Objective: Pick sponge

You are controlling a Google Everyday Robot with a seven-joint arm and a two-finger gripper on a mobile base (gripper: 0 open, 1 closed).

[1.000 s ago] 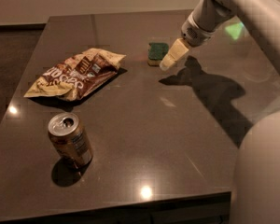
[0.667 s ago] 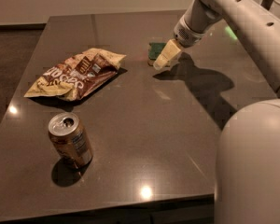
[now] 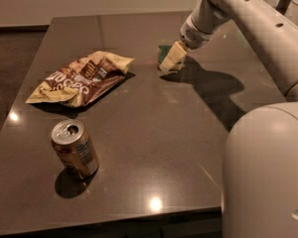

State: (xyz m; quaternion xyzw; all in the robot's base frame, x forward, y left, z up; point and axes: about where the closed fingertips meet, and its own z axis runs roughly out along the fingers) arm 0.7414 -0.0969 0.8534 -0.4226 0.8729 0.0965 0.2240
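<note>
The gripper hung low at the far side of the table, its cream-yellow tip angled down and to the left, right against the sponge. Whether it was spread, closed, or already pinching could not be told, since its pale tip covered most of the block. The sponge lay flat on the dark tabletop, with only a strip of its green scouring face showing at the gripper's far-left edge. That placement suggested a reach from the robot's side, with the tool dropping over the near part of the block. The slanted wrist looked chosen to bring the tip close to the surface while keeping the bulkier arm clear above. The arm slanted in from the upper right and threw a broad shadow across the table beside the sponge. The sponge sat near the back edge with open surface around it, so the approach needed no threading between obstacles. The crumpled chip bag lay well apart to the left, and the can stood upright farther toward the front, neither close enough to be disturbed. The robot's pale body filled the lower right corner, just beside the table's edge. In my judgement the pick was at the grasping stage, with no lift yet evident.
</note>
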